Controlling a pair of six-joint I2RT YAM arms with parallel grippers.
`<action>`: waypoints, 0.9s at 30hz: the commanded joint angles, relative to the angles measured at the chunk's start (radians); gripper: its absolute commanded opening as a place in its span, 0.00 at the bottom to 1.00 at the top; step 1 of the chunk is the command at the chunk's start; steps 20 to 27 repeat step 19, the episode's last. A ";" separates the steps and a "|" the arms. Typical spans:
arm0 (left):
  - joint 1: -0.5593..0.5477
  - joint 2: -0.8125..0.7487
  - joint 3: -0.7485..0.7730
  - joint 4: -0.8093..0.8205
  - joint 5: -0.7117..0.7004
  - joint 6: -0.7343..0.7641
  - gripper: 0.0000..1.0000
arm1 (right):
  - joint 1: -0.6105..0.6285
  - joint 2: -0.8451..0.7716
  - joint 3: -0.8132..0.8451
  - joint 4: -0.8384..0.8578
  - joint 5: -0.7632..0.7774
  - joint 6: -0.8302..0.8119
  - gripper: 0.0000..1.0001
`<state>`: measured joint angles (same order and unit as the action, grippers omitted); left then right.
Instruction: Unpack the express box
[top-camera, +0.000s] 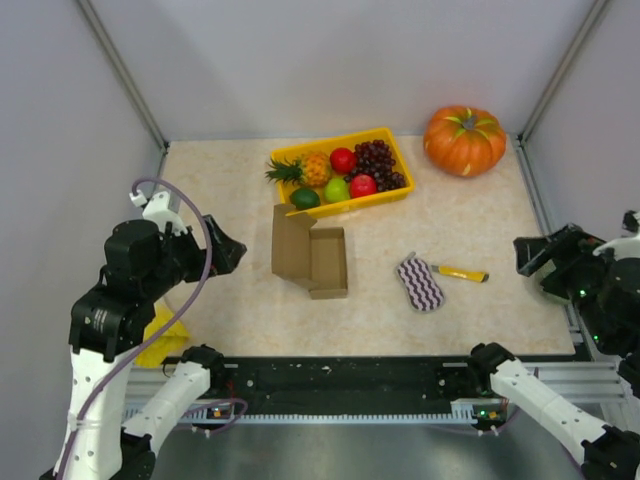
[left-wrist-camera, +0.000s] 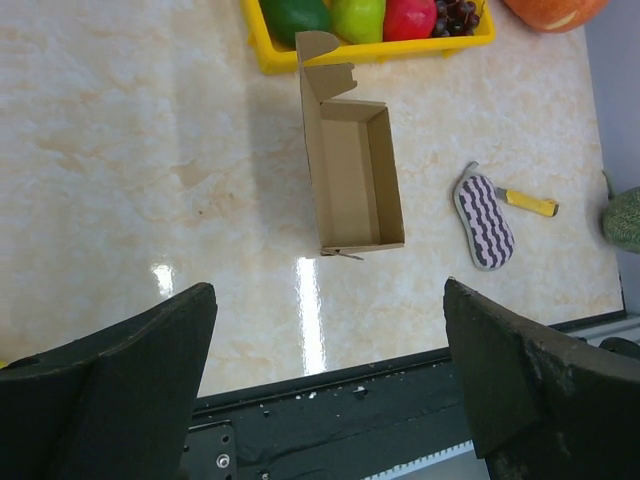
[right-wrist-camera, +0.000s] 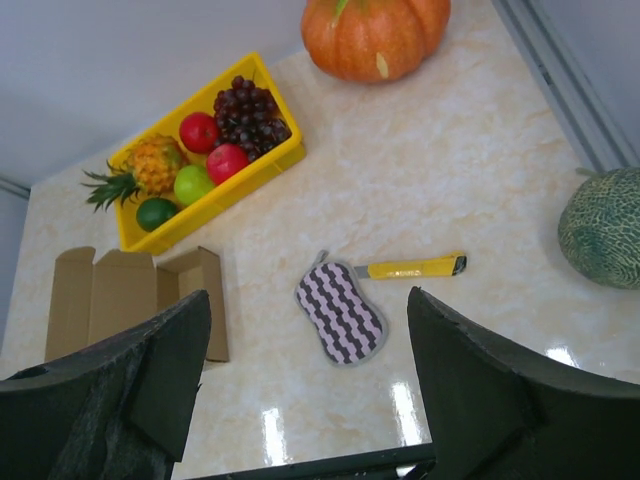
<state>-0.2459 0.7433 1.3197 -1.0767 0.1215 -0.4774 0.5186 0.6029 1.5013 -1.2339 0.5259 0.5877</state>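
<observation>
The left pincer (top-camera: 228, 250) hangs spread to its widest, nothing between its fingers (left-wrist-camera: 110, 390), above the left side of the counter (top-camera: 480, 315); bare stone runs from it to the express box (top-camera: 312, 258). The box sits left of centre with its top open; one long flap stands upright on its left side; its inner floor is in plain view from the left wrist. The right pincer (top-camera: 530, 258) is spread wide too and grips nothing, over the counter's right edge. A broad bare strip lies between it and the yellow-handled knife (top-camera: 461, 273); the knife's end lies just beside the purple wavy-striped pad (top-camera: 421, 283); pad and box are apart, with bare counter between. Behind the box, near its far end, stands the yellow tray (top-camera: 345, 205); whether flap and tray touch I cannot tell. The pumpkin (top-camera: 464, 140) sits at the back right corner, apart from the tray; a netted green melon (right-wrist-camera: 605, 228) lies by the right wall. Pale walls close the back and both sides; a black rail (top-camera: 340, 385) runs along the near edge.

Count: two pincers; one box; one tray; one pad; one knife; one pumpkin; one melon. In the tray: one pineapple (top-camera: 313, 170); two red fruits (top-camera: 343, 160); one pale green apple (top-camera: 337, 189); one dark green fruit (top-camera: 305, 198); one bunch of dark grapes (top-camera: 378, 160).
</observation>
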 joint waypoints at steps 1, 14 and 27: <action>-0.003 -0.009 0.032 -0.055 -0.039 0.034 0.99 | -0.006 -0.003 0.108 -0.153 0.083 0.014 0.78; -0.001 -0.030 0.049 -0.083 -0.059 0.043 0.99 | -0.006 0.006 0.143 -0.176 0.095 0.024 0.78; -0.001 -0.035 0.052 -0.094 -0.082 0.046 0.99 | -0.006 0.008 0.137 -0.173 0.089 0.031 0.78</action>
